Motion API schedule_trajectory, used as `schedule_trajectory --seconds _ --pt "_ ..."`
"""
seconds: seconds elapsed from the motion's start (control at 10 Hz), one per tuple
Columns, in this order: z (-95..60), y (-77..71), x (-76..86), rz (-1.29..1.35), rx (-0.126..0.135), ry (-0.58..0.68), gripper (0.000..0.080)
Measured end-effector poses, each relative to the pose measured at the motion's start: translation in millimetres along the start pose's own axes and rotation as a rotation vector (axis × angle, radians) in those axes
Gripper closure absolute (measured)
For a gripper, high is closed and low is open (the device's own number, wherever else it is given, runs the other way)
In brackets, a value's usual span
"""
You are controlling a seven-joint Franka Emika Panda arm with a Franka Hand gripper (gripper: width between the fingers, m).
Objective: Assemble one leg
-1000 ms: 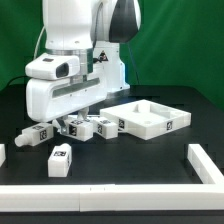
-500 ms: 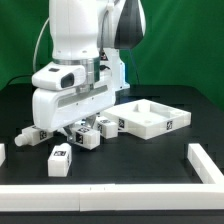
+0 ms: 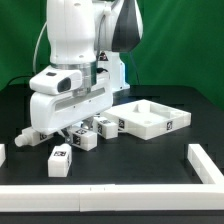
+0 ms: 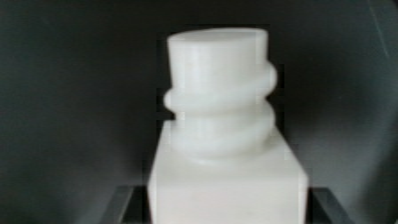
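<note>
And the arm is on the move, its gripper (image 3: 79, 129) swinging toward the exterior view's right and drawing the leg (image 3: 86, 141) it clasps out of the row of white pieces, down the picture from where it sat a second ago, the slide slowing over the last half second.

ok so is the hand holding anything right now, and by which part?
Most likely a leg, gripped in the hand by its square blocky end, with the round end sticking out. The finger contact itself is barely visible.
</note>
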State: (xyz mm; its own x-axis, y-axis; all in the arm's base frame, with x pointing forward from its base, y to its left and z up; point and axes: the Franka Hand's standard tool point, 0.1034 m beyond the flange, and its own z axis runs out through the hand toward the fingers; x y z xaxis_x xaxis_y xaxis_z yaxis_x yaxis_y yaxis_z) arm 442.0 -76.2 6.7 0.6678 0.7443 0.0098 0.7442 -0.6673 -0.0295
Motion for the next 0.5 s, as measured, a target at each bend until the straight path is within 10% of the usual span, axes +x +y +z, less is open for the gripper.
schedule_trajectory --seconds 0.2,0.5 --pt "0.0 -0.2 0.3 -0.001 0.0 0.0 0.0517" --pt "-18.7 -3.1 10.4 0.013 0.004 -0.006 0.022"
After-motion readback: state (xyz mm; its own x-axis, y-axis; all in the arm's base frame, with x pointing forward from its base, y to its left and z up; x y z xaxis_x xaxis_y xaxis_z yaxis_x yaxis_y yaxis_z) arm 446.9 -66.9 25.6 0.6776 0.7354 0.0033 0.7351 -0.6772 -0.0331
